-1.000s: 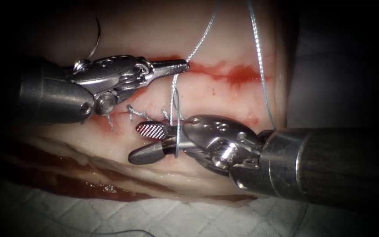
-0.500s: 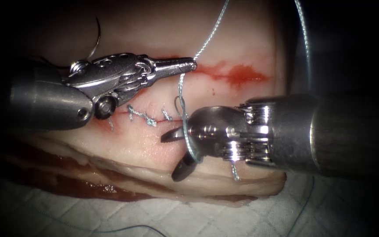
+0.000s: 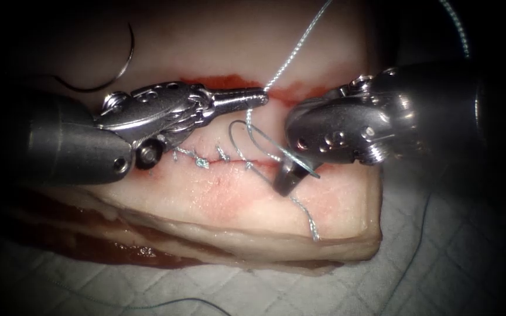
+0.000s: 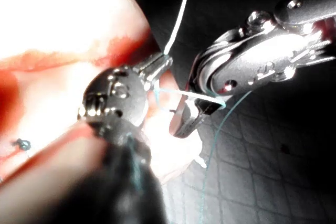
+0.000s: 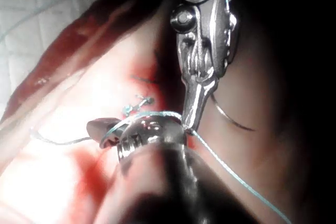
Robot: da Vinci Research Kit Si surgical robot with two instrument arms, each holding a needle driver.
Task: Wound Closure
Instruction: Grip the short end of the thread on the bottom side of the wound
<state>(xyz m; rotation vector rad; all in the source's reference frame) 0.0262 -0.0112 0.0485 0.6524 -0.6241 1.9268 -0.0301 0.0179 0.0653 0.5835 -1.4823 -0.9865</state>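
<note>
My left tool (image 3: 257, 96) comes in from the left with its jaws shut on the thread (image 3: 291, 55), which runs up and to the right from them. A loop of this thread (image 3: 252, 131) passes around my right tool (image 3: 286, 180), whose tip points down just over the right end of the stitched cut (image 3: 206, 159). The right tool holds nothing that I can see. The curved needle (image 3: 125, 61) lies free on the tissue at the upper left, held by neither tool and not in the tissue. In the left wrist view the thread (image 4: 181, 14) rises from the left tool (image 4: 156, 67).
Several stitches (image 3: 191, 155) sit along the cut. Red fluid (image 3: 308, 92) stains the tissue behind the tools. A thread tail (image 3: 306, 217) hangs over the tissue's front edge (image 3: 300, 240). White quilted cloth (image 3: 218, 287) lies below, with more thread (image 3: 417, 246) at the right.
The right tool has swung up and to the right and turned its tip downward, with the thread looped around it. The left tool has shifted slightly right, still holding the thread.
</note>
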